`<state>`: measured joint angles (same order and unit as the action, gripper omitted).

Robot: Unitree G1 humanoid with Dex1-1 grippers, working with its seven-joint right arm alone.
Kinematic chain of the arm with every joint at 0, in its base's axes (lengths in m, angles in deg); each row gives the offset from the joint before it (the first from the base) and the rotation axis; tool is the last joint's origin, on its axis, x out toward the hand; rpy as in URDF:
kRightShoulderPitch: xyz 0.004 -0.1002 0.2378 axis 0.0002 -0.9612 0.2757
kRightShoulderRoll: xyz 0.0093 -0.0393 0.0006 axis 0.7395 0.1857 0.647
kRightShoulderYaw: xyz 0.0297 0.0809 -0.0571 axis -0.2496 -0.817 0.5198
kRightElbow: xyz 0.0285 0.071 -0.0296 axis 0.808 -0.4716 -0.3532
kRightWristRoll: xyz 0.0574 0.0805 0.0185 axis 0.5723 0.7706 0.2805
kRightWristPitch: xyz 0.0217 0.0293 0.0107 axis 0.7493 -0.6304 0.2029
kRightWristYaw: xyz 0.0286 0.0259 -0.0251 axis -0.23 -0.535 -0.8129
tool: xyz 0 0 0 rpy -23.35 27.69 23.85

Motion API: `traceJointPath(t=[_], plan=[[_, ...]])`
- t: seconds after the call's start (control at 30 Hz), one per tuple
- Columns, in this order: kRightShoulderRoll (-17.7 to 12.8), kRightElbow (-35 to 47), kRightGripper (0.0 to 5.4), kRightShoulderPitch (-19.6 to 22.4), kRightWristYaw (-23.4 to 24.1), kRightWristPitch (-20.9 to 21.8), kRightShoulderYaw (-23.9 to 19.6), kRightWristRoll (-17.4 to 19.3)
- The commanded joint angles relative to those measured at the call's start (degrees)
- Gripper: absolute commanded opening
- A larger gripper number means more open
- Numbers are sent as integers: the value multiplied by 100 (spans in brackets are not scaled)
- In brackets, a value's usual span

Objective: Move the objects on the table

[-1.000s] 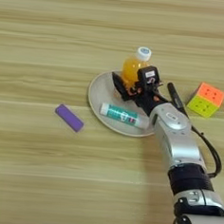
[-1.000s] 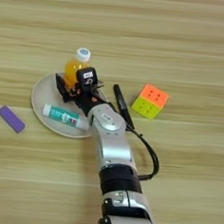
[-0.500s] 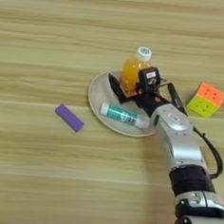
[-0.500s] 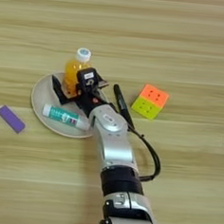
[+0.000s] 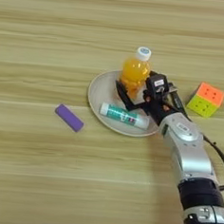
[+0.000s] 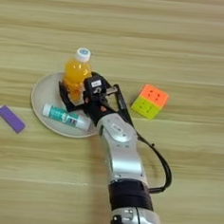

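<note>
Item one: broad light-brown wood-grain worktop [image 5: 42,175], carrying everything I can see.

Item two: shallow round cream plate [image 5: 100,87] at centre, apparently serving as the collecting place, since two things already sit on it.

Item three: orange drink bottle with white cap [image 5: 135,71], upright at the plate's far side.

Item four: white-and-teal tube [image 5: 123,115], lying flat across the plate's near side, clear of the bottle.

Item five: my right gripper [image 5: 134,97], silver forearm reaching in from the bottom right. Its two black fingers are spread wide around the bottle's lower part, one to each side. I cannot tell whether they touch it; I judge this a release or an approach, not a firm hold.

Item six: multicoloured puzzle cube [image 6: 150,101], on the bare worktop right of the plate, well clear of the arm.

Item seven: small flat purple block [image 5: 69,117], on the worktop left of the plate, apart from it.

Item eight: thin black marker pen [image 6: 121,103], I think, just beside the wrist, hard to separate from cabling.
</note>
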<state>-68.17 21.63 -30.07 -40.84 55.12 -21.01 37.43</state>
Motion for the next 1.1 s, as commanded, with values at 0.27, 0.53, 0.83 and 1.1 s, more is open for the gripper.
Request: traceJointPath(t=[0.27, 0.53, 0.83, 1.1], plan=[[-392, 1665, 538, -679, -135, -380, -226, 190], [-659, 2562, 538, -1399, -403, -841, -421, 383], [-845, 2803, 538, -1576, -687, -1130, -405, 465], [-865, 2455, 538, -1510, -821, -1219, -265, 376]])
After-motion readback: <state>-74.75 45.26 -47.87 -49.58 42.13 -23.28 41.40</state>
